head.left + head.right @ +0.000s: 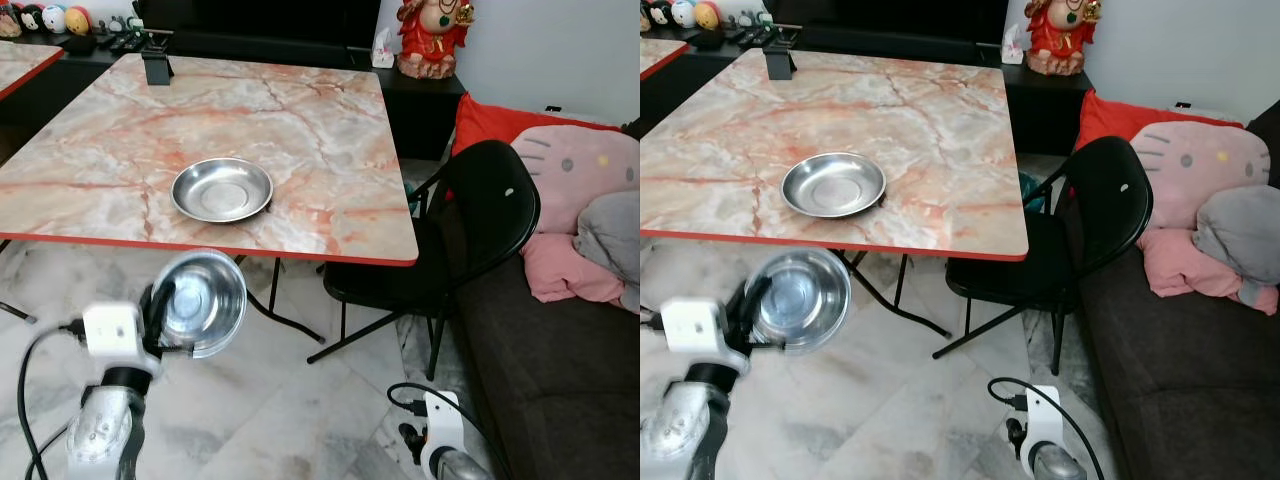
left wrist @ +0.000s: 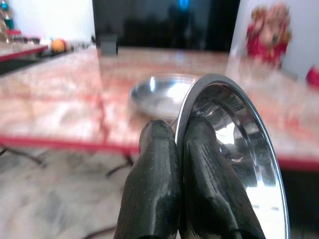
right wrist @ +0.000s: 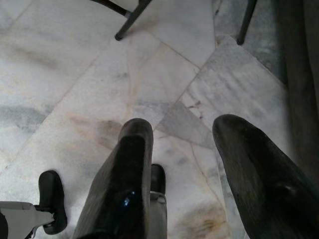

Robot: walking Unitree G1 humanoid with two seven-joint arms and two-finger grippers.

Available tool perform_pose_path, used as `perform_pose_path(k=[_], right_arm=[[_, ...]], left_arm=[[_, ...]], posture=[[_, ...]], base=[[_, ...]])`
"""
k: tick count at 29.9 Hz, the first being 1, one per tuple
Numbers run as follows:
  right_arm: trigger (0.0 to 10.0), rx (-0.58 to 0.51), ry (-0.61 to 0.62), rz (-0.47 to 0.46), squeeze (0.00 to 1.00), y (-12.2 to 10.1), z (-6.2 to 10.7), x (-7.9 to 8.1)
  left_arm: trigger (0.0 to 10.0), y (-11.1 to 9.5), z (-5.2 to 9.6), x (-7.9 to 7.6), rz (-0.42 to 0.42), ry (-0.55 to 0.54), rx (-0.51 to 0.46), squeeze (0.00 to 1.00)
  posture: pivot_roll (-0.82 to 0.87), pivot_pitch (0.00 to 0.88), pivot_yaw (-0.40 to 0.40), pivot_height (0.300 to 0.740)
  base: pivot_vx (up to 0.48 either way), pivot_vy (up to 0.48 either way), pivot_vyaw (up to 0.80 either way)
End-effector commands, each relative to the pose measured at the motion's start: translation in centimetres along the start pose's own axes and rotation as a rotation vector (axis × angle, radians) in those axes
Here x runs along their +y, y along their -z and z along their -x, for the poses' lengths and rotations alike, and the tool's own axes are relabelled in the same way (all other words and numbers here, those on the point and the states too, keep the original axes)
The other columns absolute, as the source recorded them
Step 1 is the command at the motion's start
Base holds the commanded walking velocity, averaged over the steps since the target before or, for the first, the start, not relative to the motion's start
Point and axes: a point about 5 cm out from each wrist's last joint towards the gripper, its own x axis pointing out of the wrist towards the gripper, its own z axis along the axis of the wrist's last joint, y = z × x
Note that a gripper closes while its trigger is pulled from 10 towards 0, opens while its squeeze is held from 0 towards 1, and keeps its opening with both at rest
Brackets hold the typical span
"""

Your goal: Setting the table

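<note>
- We face a marble-patterned table with a red edge; it is the largest item in the scene and the surface to be set.
- A dark sofa with pink and grey cushions runs along our right side, and a black folding chair stands between it and the table's near right corner.
- One steel plate lies flat on the table, near the front edge and apart from everything else on it. A small black holder stands at the far edge.
- Our left gripper carries a second steel bowl, held in front of the table edge and above its height, over the floor, tilted up on its side.
- In the left wrist view the two fingers are pressed together on the bowl's rim, one inside and one outside the wall.
- We judge the bowl to be light, rigid and not fragile, but polished and slippery. A rim pinch is the only practical hold, and the bowl may swing in it, so it should be levelled before it is set down.
- Our right gripper hangs idle over the floor tiles, fingers spread wide apart and holding nothing.
</note>
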Motion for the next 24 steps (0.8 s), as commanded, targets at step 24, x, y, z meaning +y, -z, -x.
perform_pose_path(k=[24], right_arm=[[10.0,-0.020,0.009,-0.002,0.00,-0.5,0.0,-0.2]], left_arm=[[10.0,-3.7,-6.8,-1.8,0.526,-0.113,-0.098,0.00]], posture=[[0.04,0.005,-0.108,0.740]], base=[[0.011,0.000,0.00]])
